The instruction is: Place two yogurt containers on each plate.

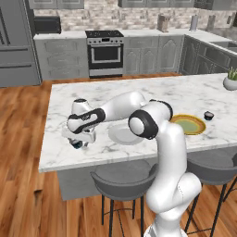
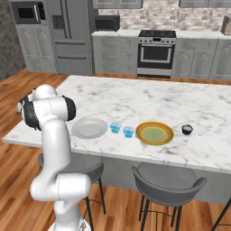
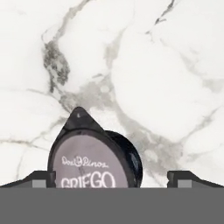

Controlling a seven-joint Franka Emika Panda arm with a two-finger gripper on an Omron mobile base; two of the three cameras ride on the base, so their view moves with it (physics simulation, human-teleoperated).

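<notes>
Jaws stand apart, one fingertip at each lower corner of the hand view, nothing clamped. On the marble island point(image 1: 185, 90), the grey plate point(image 1: 122, 134) sits mid-frame. Gripper point(image 1: 77, 144) hangs lower left. The black yogurt cup point(image 3: 94, 157) lies between the tips, left of centre; closing off-centre could, I judge, shove or tip it.

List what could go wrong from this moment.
1. The gripper straddles the black round yogurt cup with the pale lid with its fingertips spread wide; the cup looks off-centre between them, so closing may nudge it rather than clamp it.
2. The cup sits close to the marble island counter's front edge; a push could send it off.
3. The plain light grey plate lies right beside the bent arm, which may sweep it.
</notes>
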